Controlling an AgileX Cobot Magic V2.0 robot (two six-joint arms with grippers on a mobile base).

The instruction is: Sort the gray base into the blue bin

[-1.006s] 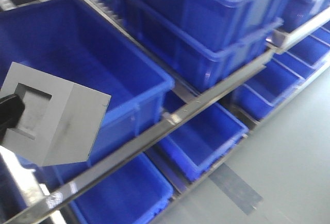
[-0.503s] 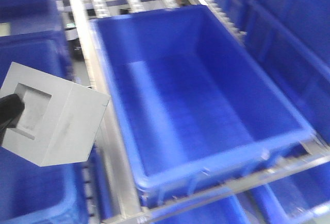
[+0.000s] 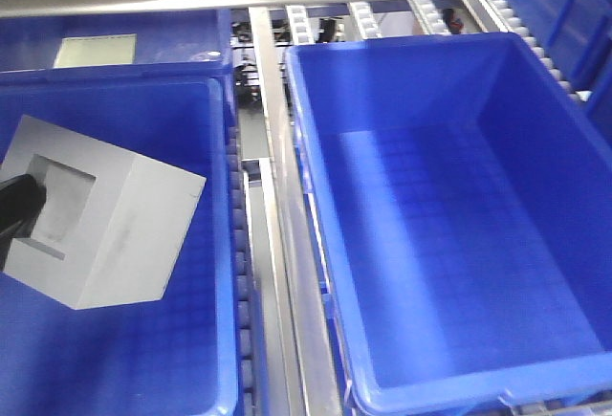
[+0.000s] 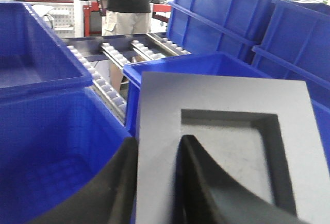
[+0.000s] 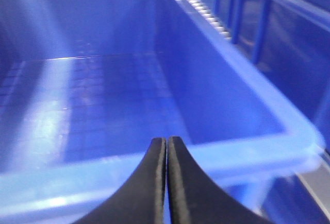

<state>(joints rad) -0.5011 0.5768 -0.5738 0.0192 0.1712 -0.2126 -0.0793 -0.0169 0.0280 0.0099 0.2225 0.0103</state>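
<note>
The left tool (image 4: 159, 149) pinches one wall of the gray base (image 3: 105, 215). One finger is outside the wall and one is down in the square hole. The block hangs tilted in the air above the left crate (image 3: 226, 244). The blue bin (image 3: 298, 177) sits to its right, just past a metal rail (image 3: 277, 273). It is wide and deep. The right tool (image 5: 166, 149) is squeezed closed on nothing, above that bin's near rim.

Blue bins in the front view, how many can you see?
4: left bin partly covered by the held gray base, big right bin, rear-left bin, partial bin at far right. More may be hidden.
</note>
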